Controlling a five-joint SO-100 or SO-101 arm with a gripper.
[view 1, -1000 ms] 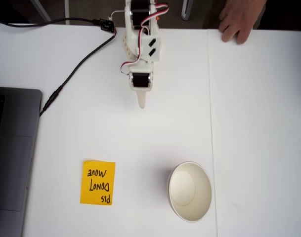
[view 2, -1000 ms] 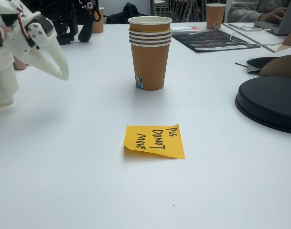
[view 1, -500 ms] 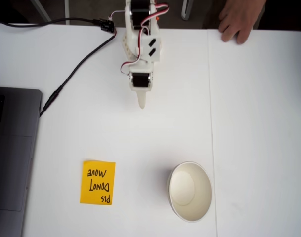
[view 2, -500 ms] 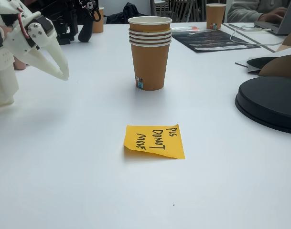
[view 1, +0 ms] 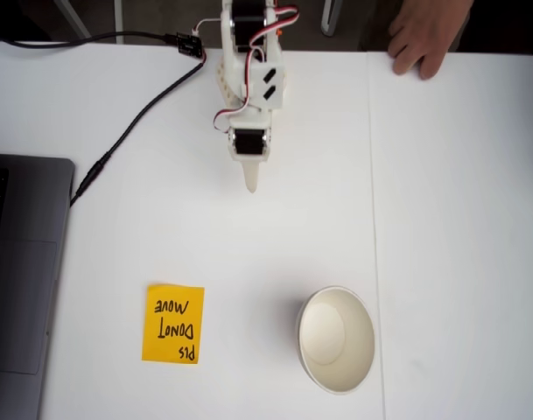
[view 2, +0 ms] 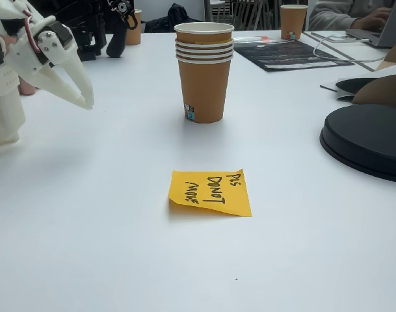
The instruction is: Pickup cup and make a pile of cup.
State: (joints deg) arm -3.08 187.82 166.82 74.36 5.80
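In the top-down fixed view nothing is changing from a second ago: the pincer (view 1: 251, 184) is hanging in the same spot, well apart from the pile (view 1: 336, 339), which is sitting alone as one cup shape. So I judge the stacking done and the arm resting. With the pile as landmark, the note (view 1: 173, 323) is lying well to its left, the laptop (view 1: 21, 280) farther left at the desk (view 1: 459, 219) edge, a hand (view 1: 425, 35) resting at the far edge beyond. Between pile and pincer the desk is lying bare.

In the low fixed view the pile (view 2: 204, 71) is showing several stacked rims. The pincer (view 2: 87, 101) is hanging to its left, tips pressed together, gripping nothing. The note (view 2: 211, 192) is lying nearer the camera than the pile, a black disc (view 2: 367, 140) to the pile's right.
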